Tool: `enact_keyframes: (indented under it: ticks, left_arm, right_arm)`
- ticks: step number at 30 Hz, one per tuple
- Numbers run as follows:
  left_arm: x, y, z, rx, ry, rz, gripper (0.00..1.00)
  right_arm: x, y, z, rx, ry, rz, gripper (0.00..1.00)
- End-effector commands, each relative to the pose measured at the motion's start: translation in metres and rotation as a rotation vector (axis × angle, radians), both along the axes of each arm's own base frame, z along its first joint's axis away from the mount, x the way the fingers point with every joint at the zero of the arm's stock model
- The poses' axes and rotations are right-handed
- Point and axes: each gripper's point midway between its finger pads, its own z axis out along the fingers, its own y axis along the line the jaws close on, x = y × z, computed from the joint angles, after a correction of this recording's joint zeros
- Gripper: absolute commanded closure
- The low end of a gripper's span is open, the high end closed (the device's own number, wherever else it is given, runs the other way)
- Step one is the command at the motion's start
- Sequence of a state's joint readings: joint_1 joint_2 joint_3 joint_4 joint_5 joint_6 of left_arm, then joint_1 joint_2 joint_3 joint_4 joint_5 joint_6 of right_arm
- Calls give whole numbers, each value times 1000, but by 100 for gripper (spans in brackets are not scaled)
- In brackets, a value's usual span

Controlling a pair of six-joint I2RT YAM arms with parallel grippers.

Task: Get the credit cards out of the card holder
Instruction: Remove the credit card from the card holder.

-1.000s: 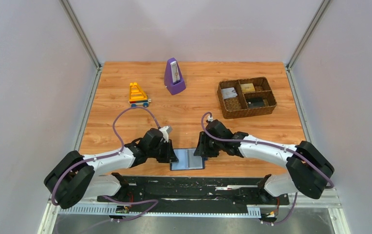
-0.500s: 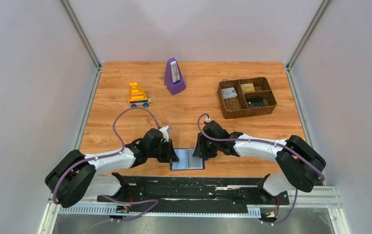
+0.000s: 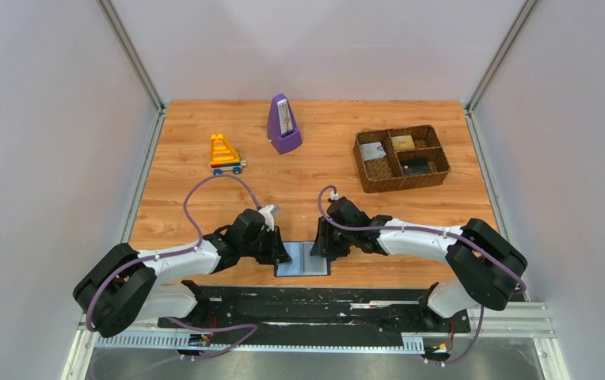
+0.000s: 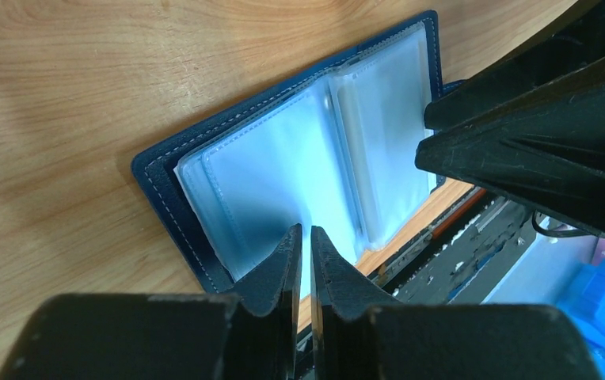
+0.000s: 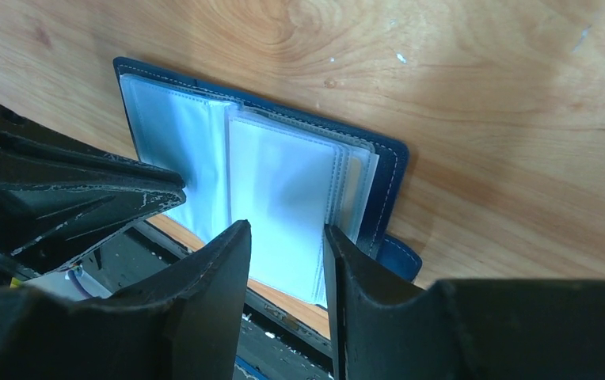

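Overhead: card holder (image 3: 302, 260) lies open at near counter (image 3: 291, 178) edge, between left gripper (image 3: 281, 253) and right gripper (image 3: 319, 244); arms hide its side margins. Woven basket (image 3: 359, 158) far right, dark card (image 3: 416, 167) in near-right compartment, too small to identify.

Left wrist: jaws drawn nearly together, thin slit only, tips at sleeve page edge; whether sheet is pinched, unclear.

Right wrist: jaws spread, nothing held, above right-hand sleeves (image 5: 283, 182). Sleeve contents cloudy, cards indistinguishable; fingers cover parts of holder's left and right sides.

One card holder (image 3: 303, 260), one basket (image 3: 400, 188), three cards (image 3: 374, 150) (image 3: 403, 142) (image 3: 416, 167), one metronome (image 3: 283, 125), one toy (image 3: 224, 153).
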State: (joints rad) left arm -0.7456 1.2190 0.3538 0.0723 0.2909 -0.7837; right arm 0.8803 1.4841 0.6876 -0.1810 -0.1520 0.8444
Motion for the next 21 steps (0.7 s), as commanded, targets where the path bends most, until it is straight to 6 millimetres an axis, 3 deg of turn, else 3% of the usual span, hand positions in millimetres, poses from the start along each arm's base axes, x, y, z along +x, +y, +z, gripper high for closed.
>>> enact_keyframes:
  ticks: [1,16,21]
  left_arm:
    - [-1,1,-3,-1,-2,3,84]
    - [-4,-1,-4,-19,7,-1,84]
    - [-3,-6,7,-57,18,12,84]
  right_arm:
    - [-2,18,10,76,-8,42,60]
    - [-4,42,36,241,-29,98,60]
    - [-7,55,48,320,-29,135,59]
